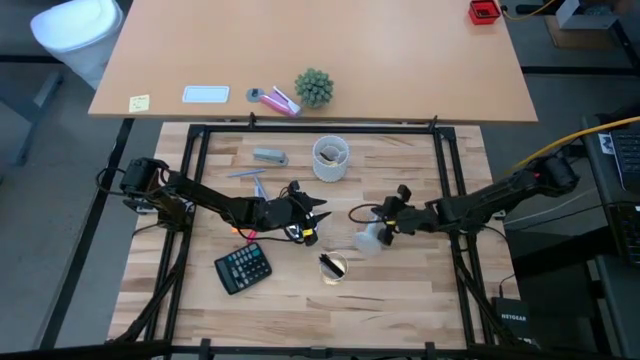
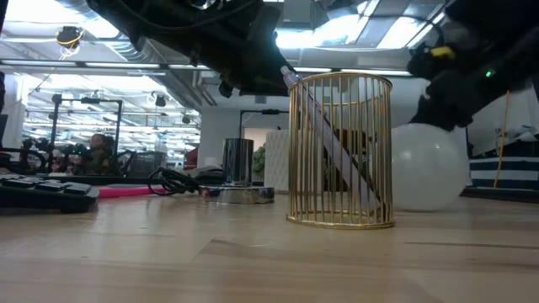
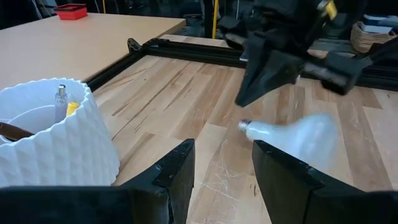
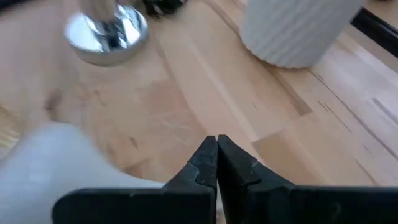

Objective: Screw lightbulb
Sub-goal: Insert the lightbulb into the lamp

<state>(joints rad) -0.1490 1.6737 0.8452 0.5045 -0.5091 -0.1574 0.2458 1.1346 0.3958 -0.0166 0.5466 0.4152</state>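
Bright overhead lighting; the lightbulb shows motion blur.

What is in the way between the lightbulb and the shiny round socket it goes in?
Nothing that shows. The lightbulb lies on the wood beside the shut right pincer. The socket sits under the left pincer, and only bare table lies between them. The gold wire cup stands off to one side.

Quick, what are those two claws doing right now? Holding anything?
Left gripper: open, holding nothing.
Right gripper: shut, empty, beside the lightbulb lying on the table.
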